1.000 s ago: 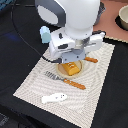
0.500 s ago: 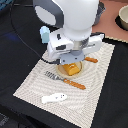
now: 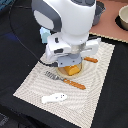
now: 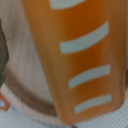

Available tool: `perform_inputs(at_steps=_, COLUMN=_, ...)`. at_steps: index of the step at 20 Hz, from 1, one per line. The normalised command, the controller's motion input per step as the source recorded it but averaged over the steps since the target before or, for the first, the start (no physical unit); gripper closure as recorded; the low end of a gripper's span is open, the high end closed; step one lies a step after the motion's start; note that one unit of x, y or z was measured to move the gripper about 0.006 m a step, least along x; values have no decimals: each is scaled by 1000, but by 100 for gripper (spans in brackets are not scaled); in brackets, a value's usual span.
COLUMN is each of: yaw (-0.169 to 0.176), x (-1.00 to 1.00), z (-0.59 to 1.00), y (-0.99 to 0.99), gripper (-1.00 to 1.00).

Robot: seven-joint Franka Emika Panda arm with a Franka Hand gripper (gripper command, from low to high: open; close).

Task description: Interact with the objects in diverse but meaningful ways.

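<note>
orange bread block (image 4: pixel 75 55) lies flat under gripper (image 3: pixel 71 64).

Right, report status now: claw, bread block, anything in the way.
Claw down over bread block, jaws open. Block fills wrist view, on round wooden plate. Fork close beside block; white fish well apart.

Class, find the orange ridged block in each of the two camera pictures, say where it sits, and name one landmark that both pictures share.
Exterior view: the orange ridged block sits mid-picture on the round wooden plate, directly under the robot's wrist, partly hidden by it.
Wrist view: the block fills most of the picture, very close, pale stripes across it.
Shared landmark: the woven placemat, visible beside the block in both.
</note>
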Motion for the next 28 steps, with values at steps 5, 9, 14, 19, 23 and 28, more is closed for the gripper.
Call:
perform_inputs(at_steps=5, yaw=1, x=-121, z=-190, y=0, gripper=100)
perform_inputs(at_steps=9, yaw=1, x=-26, z=-76, y=16, gripper=100)
perform_inputs(at_steps=14, yaw=12, x=-27, z=314, y=131, gripper=100)
perform_inputs(at_steps=19, yaw=22, x=-63, z=1000, y=416, gripper=100)
perform_inputs(at_steps=23, yaw=44, x=-174, z=1000, y=509, gripper=100)
perform_inputs(at_steps=28, yaw=78, x=-309, z=982, y=577, gripper=100)
